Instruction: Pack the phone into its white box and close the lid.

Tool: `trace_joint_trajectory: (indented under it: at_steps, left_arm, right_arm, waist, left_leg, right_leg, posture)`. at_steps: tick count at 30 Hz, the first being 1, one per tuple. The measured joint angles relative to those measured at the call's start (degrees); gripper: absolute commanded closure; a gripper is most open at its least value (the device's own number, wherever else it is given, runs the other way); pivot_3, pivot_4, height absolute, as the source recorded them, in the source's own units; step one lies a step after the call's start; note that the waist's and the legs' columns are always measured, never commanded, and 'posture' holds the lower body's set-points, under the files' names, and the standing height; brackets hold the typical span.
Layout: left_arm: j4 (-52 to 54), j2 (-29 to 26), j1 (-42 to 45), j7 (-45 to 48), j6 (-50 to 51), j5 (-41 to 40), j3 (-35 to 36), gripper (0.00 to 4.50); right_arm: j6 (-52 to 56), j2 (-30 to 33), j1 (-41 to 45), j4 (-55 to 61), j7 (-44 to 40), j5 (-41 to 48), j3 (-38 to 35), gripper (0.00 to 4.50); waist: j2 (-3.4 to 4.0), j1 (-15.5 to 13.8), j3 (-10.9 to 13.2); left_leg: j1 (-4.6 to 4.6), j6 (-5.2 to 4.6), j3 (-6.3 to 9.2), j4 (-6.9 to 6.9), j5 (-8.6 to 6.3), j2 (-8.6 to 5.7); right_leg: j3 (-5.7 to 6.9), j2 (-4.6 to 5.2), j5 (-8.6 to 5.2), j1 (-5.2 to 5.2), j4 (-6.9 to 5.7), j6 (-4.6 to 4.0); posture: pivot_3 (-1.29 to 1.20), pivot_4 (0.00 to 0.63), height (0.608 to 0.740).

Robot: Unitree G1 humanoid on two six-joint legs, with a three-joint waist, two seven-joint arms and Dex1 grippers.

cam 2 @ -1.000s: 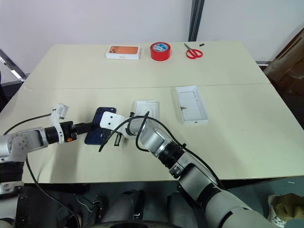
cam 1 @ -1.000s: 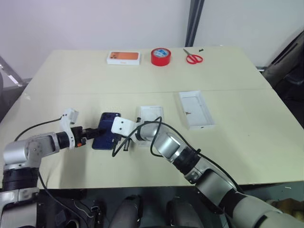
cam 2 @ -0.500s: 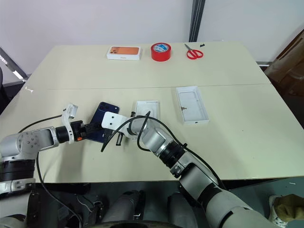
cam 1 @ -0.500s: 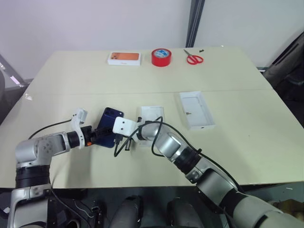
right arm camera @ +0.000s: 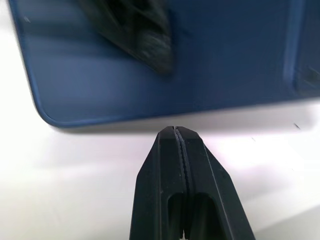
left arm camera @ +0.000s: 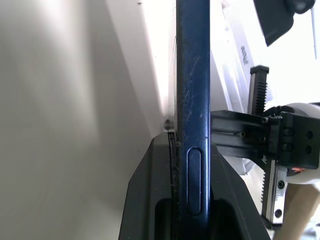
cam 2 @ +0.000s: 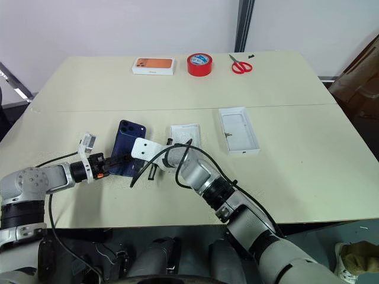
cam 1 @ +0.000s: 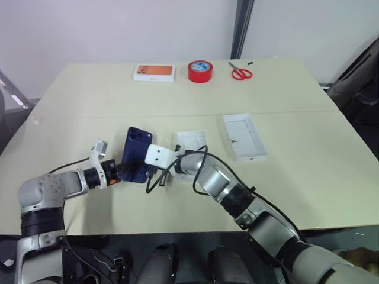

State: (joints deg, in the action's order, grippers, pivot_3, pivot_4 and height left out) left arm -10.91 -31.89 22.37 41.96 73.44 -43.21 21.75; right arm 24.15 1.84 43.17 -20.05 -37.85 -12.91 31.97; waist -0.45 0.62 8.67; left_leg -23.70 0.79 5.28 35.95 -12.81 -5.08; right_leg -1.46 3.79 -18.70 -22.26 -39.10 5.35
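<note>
Left claw (cam 2: 116,160) grips the phone (cam 1: 137,155) by its left edge, at 9 o'clock of the white box (cam 1: 189,148); right claw (right arm camera: 174,131) clenched empty beside it; phone looks stiff, slick, breakable; you should keep pinching the side edges, not the glass.

On the table (cam 1: 308,177), near the front-left: phone (cam 1: 137,155), tilted up off the surface. Just right of it, white box (cam 1: 190,148); further right, lid (cam 1: 244,136). Along the far edge, left to right: 1 orange-pictured box (cam 1: 154,72), tape roll (cam 1: 201,70), scissors (cam 1: 240,72).
</note>
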Motion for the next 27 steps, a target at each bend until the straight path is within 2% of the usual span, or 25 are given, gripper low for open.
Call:
trace_joint_trajectory:
  at_steps: [3,4,6,10,12,16,18,21,25,27]
  left_arm:
    - [-0.58,0.57,-0.16,-1.22,1.38,-1.18,2.13,4.47]
    - [-0.77,0.87,-0.19,-1.61,1.64,-1.5,2.73,4.49]
    - [-1.1,2.02,-0.13,-2.98,3.21,-2.65,4.57,4.5]
    - [-1.67,5.36,-0.05,-6.0,6.34,-5.67,8.49,4.5]
    - [-1.33,7.15,0.44,-7.94,6.97,-7.25,10.82,4.5]
    - [1.06,9.79,1.0,-12.2,9.4,-10.69,14.76,4.5]
    - [2.07,10.84,0.99,-13.79,10.02,-11.6,15.29,4.5]
    - [2.4,11.97,1.02,-15.17,10.02,-12.5,15.18,4.5]
    - [2.02,11.96,1.78,-16.22,9.62,-13.04,15.27,4.5]
    - [2.01,11.71,1.92,-16.2,9.36,-13.49,15.23,4.5]
  right_arm:
    - [1.62,0.32,-1.49,3.31,-2.36,4.85,-5.05,4.5]
    - [3.38,0.29,-1.69,5.07,-3.89,7.25,-6.83,4.25]
    - [6.34,-0.02,-1.81,8.92,-6.08,11.78,-10.04,3.63]
    - [8.32,2.01,-2.14,17.21,-9.51,18.13,-14.09,1.68]
    - [7.4,6.93,-3.38,20.41,-13.0,18.81,-13.29,1.68]
    - [1.92,20.95,-10.22,22.78,-21.35,17.79,-10.01,1.68]
    - [0.12,24.69,-12.84,23.35,-24.19,17.81,-9.74,1.68]
    - [-2.61,27.39,-14.24,24.87,-26.44,17.78,-9.32,1.68]
    - [-4.88,27.9,-15.32,25.08,-26.53,17.66,-9.25,1.68]
    - [-5.91,27.87,-15.59,25.02,-26.05,17.55,-9.2,2.22]
  waist:
    - [0.0,0.23,0.01]
    - [-0.01,0.27,0.01]
    - [-0.02,0.32,0.03]
    - [-0.2,0.26,0.16]
    - [-0.26,0.03,0.19]
    - [-0.42,0.13,0.28]
    - [-0.43,0.41,0.3]
    - [-0.45,0.99,0.32]
    - [-0.47,0.59,0.33]
    - [-0.47,0.24,0.33]
  left_leg:
    - [0.0,0.0,0.0,-0.05,0.0,0.03]
    - [-0.01,0.0,0.0,-0.07,0.0,0.03]
    - [-0.02,-0.01,0.0,-0.07,-0.01,0.04]
    - [-0.12,-0.04,0.01,-0.06,-0.03,0.05]
    - [-0.15,-0.06,0.01,-0.03,-0.04,0.04]
    - [-0.28,-0.1,-0.02,0.02,-0.07,0.04]
    - [-0.47,-0.07,-0.03,0.02,-0.04,0.09]
    - [-0.5,0.0,-0.07,-0.02,-0.01,0.19]
    - [-0.54,0.06,-0.07,0.06,0.03,0.19]
    - [-0.57,0.13,-0.07,0.11,0.07,0.18]
  right_leg:
    - [0.0,-0.01,0.0,-0.03,0.0,0.0]
    - [0.0,-0.01,0.0,-0.04,0.0,0.0]
    - [0.0,-0.02,0.0,-0.05,0.0,0.0]
    - [0.01,-0.02,0.0,-0.14,0.02,0.0]
    - [0.02,-0.02,0.0,-0.12,0.08,0.0]
    - [0.02,0.0,0.0,-0.11,0.12,0.01]
    - [0.0,-0.04,0.0,-0.17,0.05,0.01]
    - [-0.02,-0.13,0.0,-0.26,0.02,0.01]
    - [-0.01,-0.13,0.0,-0.23,0.04,0.01]
    - [-0.01,-0.12,0.0,-0.23,0.05,0.01]
  posture:
    - [0.0,0.15,0.734]
    - [0.0,0.15,0.734]
    - [0.0,0.15,0.734]
    - [0.0,0.15,0.734]
    - [0.0,0.15,0.734]
    - [0.0,0.15,0.734]
    - [0.0,0.15,0.734]
    - [0.0,0.15,0.734]
    - [0.0,0.15,0.734]
    - [0.0,0.15,0.734]
